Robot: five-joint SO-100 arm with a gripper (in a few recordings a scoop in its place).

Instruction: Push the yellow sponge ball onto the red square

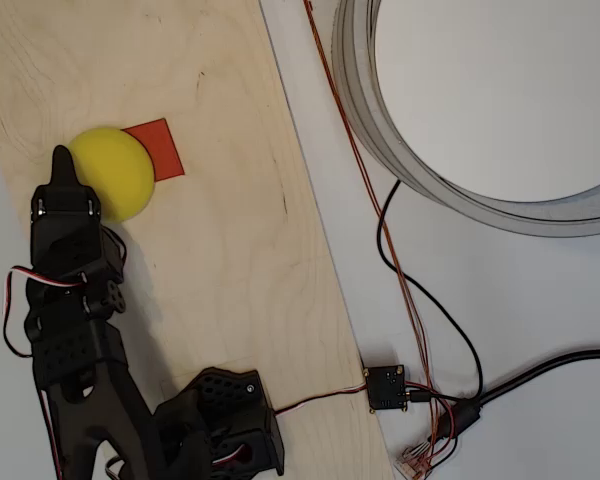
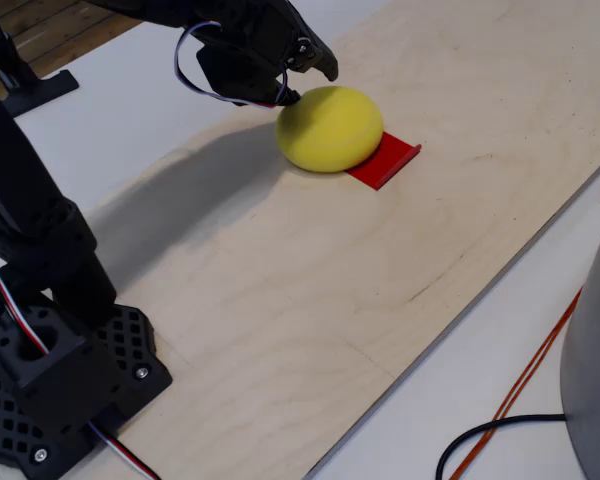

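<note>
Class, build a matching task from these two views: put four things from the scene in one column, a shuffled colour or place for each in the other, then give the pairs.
Things
1. yellow sponge ball
2. red square
3. gripper
4. plywood board

Descriptions
A. black, at the ball's side
B. pale wood, lying under the others
C. partly covered by the ball
D. round, overlapping the red patch

Pairs: 1-D, 2-C, 3-A, 4-B

My gripper [image 1: 64,165] tip against the left edge of the yellow sponge ball [image 1: 114,172], ball overlapping the red square [image 1: 160,147] at its left side, all on my plywood board [image 1: 230,230], jaws part open.
</note>
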